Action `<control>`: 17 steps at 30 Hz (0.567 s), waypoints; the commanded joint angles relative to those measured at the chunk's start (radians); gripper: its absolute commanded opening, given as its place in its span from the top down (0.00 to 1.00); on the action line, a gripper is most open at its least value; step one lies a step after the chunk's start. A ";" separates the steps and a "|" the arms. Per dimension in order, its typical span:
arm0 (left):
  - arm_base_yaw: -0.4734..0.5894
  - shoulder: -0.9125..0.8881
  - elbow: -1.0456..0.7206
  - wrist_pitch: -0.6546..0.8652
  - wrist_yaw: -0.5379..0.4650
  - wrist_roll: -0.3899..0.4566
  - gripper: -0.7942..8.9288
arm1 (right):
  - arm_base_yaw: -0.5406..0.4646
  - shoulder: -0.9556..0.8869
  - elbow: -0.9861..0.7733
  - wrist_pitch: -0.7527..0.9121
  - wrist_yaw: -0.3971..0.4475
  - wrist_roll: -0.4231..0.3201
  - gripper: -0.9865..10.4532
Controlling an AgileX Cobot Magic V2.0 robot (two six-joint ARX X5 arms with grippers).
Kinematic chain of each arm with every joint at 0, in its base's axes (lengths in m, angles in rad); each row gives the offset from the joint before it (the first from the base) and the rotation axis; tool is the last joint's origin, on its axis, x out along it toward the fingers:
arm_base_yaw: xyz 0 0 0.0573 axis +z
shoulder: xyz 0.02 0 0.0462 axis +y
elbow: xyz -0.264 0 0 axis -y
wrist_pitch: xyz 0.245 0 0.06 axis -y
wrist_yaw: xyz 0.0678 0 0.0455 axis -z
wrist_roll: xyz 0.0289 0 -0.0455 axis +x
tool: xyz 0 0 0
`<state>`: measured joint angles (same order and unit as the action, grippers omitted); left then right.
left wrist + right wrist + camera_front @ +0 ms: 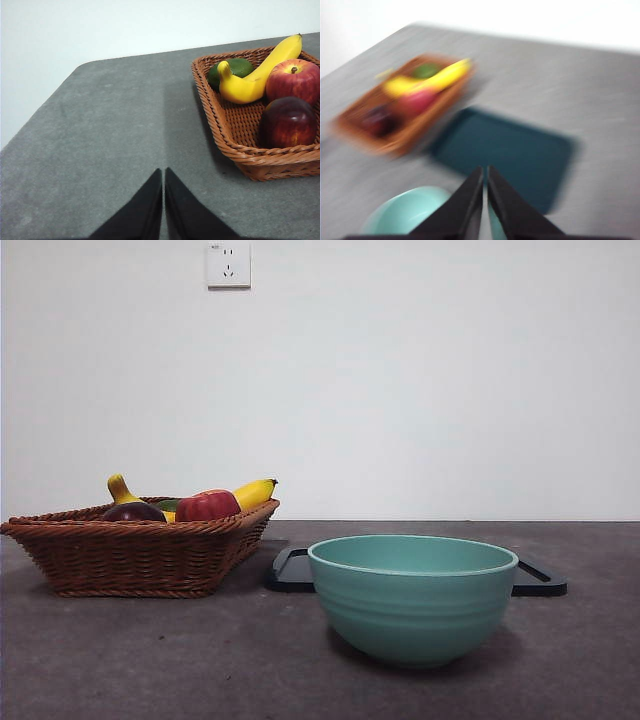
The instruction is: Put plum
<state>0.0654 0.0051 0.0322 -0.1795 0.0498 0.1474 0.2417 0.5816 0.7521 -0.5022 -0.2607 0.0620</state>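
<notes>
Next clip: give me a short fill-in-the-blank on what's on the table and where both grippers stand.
1. The plum lies in the wicker ____, next to the apple.
2. The yellow fruit in the basket is a ____.
3. The bowl near the camera is ____ in colour and stands in front of the dark tray.
4. The jaws of the left gripper and the right gripper are both ____, holding nothing.

Missing words: basket; banana; green; shut
</notes>
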 commanded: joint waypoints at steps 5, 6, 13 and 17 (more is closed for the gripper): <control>0.003 -0.002 -0.021 -0.008 -0.002 -0.002 0.91 | -0.246 -0.272 -0.338 0.356 0.001 -0.061 0.91; 0.003 -0.002 -0.021 -0.008 -0.002 -0.003 0.91 | -0.257 -0.298 -0.372 0.386 0.001 -0.061 0.91; 0.003 -0.002 -0.021 -0.008 -0.002 -0.002 0.91 | -0.290 -0.462 -0.567 0.484 0.061 -0.061 0.91; 0.003 -0.002 -0.021 -0.008 -0.002 -0.003 0.91 | -0.290 -0.520 -0.632 0.493 0.091 -0.059 0.91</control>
<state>0.0654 0.0051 0.0322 -0.1795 0.0498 0.1474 -0.0467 0.0696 0.1257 -0.0242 -0.1757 0.0055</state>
